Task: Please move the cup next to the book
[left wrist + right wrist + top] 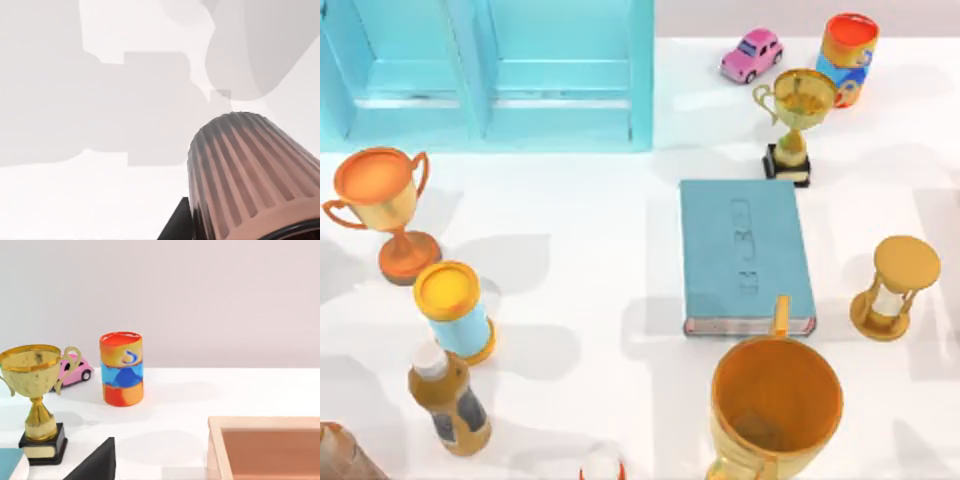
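Note:
The cup [250, 175], a ribbed brownish-pink tumbler, looms close in the left wrist view, with a black part of my left gripper [175, 227] right beside its wall. From above, the cup [342, 455] sits at the table's front left corner, cut by the picture's edge. The book [745, 255], teal with embossed marks, lies flat right of centre, far from the cup. A black part of my right gripper [95, 462] shows in the right wrist view, near the gold trophy [37, 395] at the back right.
A big orange mug [775, 410] stands just in front of the book, and an hourglass [892, 287] to its right. At the left are an orange trophy [385, 205], a yellow-lidded can [455, 310] and a bottle [448, 400]. A teal cabinet [490, 70], pink car [751, 54] and painted can [847, 58] line the back.

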